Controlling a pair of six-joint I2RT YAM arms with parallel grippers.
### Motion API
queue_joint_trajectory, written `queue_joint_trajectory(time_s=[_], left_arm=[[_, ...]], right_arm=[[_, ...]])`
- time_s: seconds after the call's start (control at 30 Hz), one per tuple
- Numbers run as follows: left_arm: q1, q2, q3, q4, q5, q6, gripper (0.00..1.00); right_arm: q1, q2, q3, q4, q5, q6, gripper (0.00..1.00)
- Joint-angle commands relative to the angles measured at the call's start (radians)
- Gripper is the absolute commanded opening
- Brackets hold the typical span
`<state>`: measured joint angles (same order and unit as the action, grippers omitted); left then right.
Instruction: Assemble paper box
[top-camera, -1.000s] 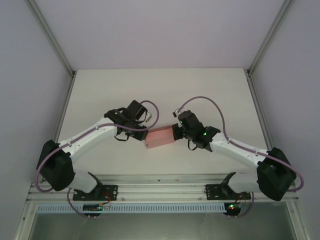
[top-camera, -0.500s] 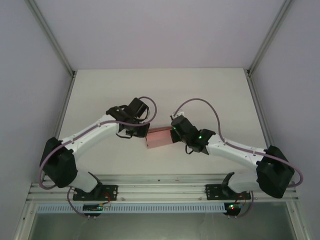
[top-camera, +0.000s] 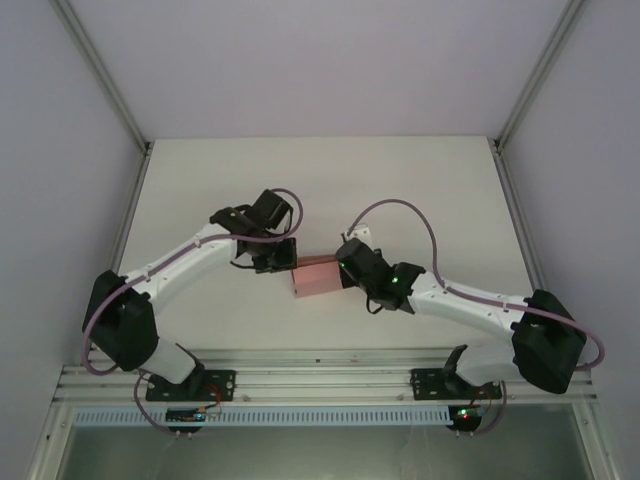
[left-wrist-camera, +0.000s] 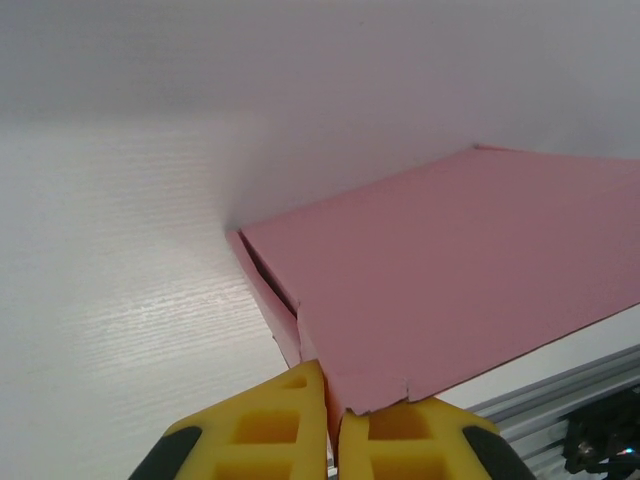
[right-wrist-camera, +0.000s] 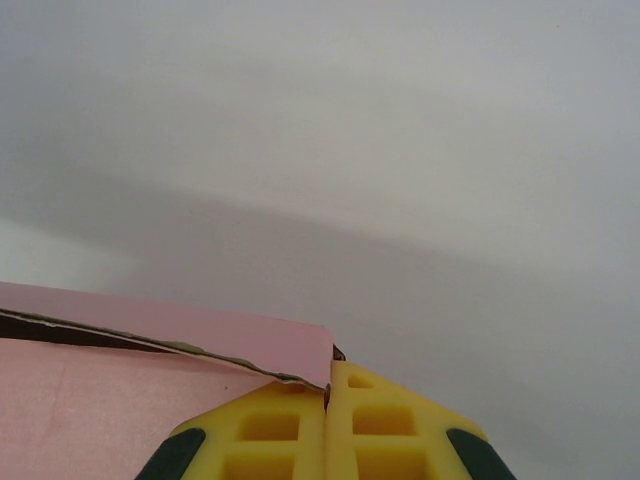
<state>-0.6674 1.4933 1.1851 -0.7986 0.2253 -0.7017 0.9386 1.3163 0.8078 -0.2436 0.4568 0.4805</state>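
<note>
Paper box (top-camera: 316, 276) pinched by left claw (left-wrist-camera: 334, 400) and right claw (right-wrist-camera: 327, 380).

Centre of the flat white table (top-camera: 320, 170) is blocked. The small pink paper box (top-camera: 318, 277) sits there, with the left gripper (top-camera: 285, 256) pinched on its left end and the right gripper (top-camera: 343, 272) pinched on its right end, so there is no gap at either end. The white left arm (top-camera: 190, 262) and white right arm (top-camera: 470, 300) slant in from the near corners. With the aluminium rail (top-camera: 320, 358) along the near edge, they fence the near strip. Bare tabletop behind the box is open up to the far wall. Bare strips outside each arm are bounded by the grey side walls (top-camera: 50, 200) and slanted aluminium posts (top-camera: 105, 80).
</note>
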Motion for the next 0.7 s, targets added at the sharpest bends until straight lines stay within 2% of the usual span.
queue_joint_trajectory(time_s=[0.0,0.13,0.27,0.3,0.4,0.53,0.67], left_arm=[[-0.007,0.011,0.035,-0.007,0.068,-0.057,0.07],[-0.009,0.018,0.018,0.011,0.043,-0.095,0.0],[-0.013,0.012,-0.007,0.049,0.074,-0.137,0.0],[-0.016,0.009,-0.005,0.054,0.085,-0.124,0.0],[-0.021,0.016,0.02,-0.012,0.028,-0.078,0.0],[-0.063,0.03,-0.02,0.025,0.022,0.046,0.0],[-0.098,0.053,-0.027,-0.036,-0.07,0.119,0.0]], right_arm=[[0.019,0.027,-0.042,-0.142,-0.073,0.037,0.0],[0.019,0.021,-0.054,-0.133,-0.076,0.045,0.0],[0.019,0.019,-0.058,-0.126,-0.087,0.043,0.0],[0.019,0.02,-0.057,-0.129,-0.086,0.041,0.0],[0.018,0.021,-0.062,-0.129,-0.088,0.04,0.0],[0.017,0.015,-0.081,-0.117,-0.08,0.036,0.0],[0.017,0.008,-0.094,-0.116,-0.073,0.033,0.0]])
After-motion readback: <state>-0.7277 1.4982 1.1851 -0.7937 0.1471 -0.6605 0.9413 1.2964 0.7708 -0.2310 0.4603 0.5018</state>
